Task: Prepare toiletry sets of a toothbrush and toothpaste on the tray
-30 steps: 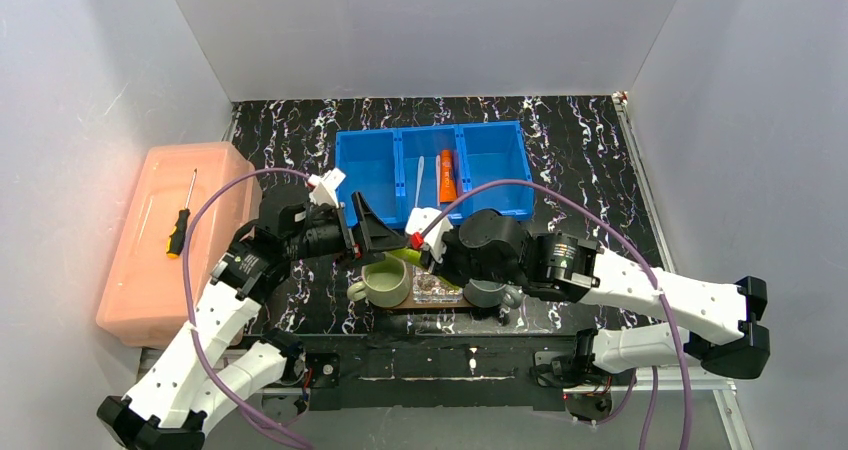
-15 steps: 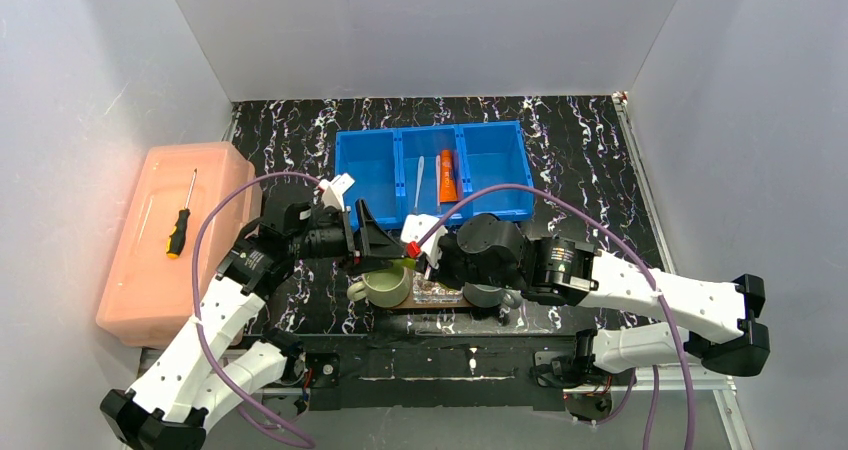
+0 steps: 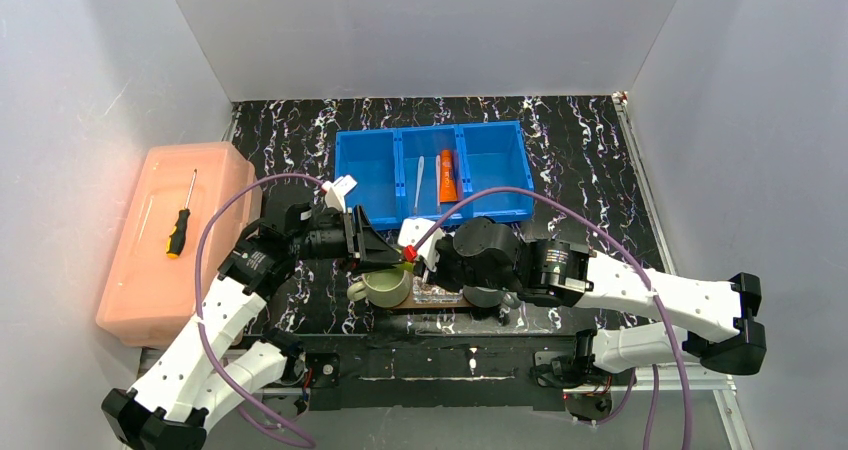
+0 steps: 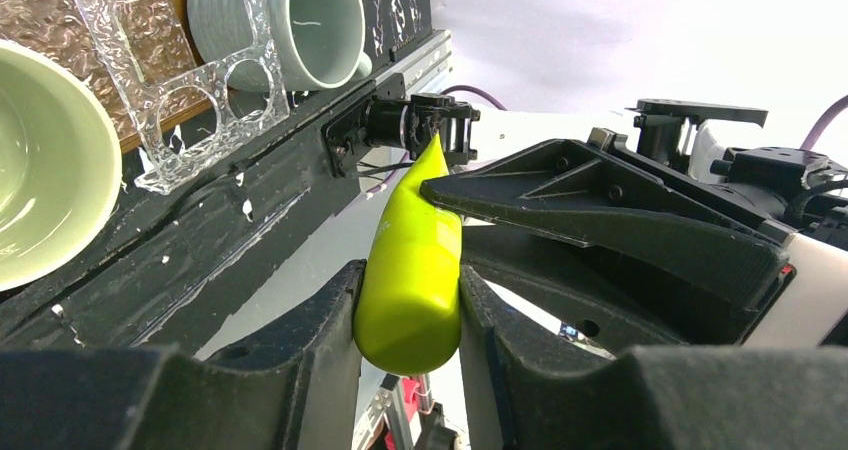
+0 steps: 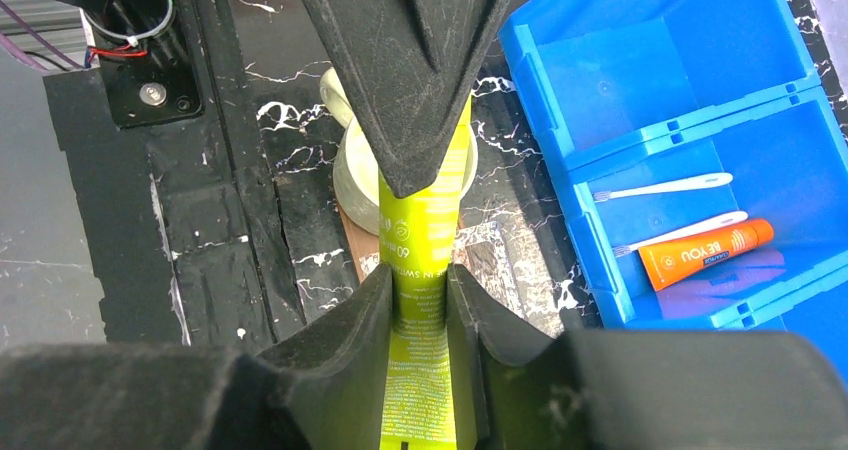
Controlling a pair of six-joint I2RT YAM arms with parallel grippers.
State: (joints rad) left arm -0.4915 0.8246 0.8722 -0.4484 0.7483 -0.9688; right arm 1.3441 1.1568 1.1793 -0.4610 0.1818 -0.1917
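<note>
The lime-green tube (image 4: 410,270) hangs in the air between both arms, above the pale green mug (image 3: 385,288). My left gripper (image 4: 408,300) is shut on its rounded cap end, both pads touching it. From the other side my right gripper (image 5: 420,290) still holds its flat printed end (image 5: 425,230). The dark-brown tray (image 5: 353,242) lies below, mostly hidden by the arms. The orange tube (image 5: 705,253) and two pale toothbrushes (image 5: 660,186) lie in the middle compartment of the blue bin (image 3: 430,130).
On the tray stand the green mug, a grey mug (image 4: 300,20) and a clear plastic holder (image 4: 190,80). A pink box (image 3: 160,260) with a screwdriver (image 3: 180,220) on it sits at the left. White walls enclose the table.
My left gripper, wide open a second ago, has moved in and shut on the green tube's cap end. The right gripper still holds the tube but is starting to open, and has barely moved.
</note>
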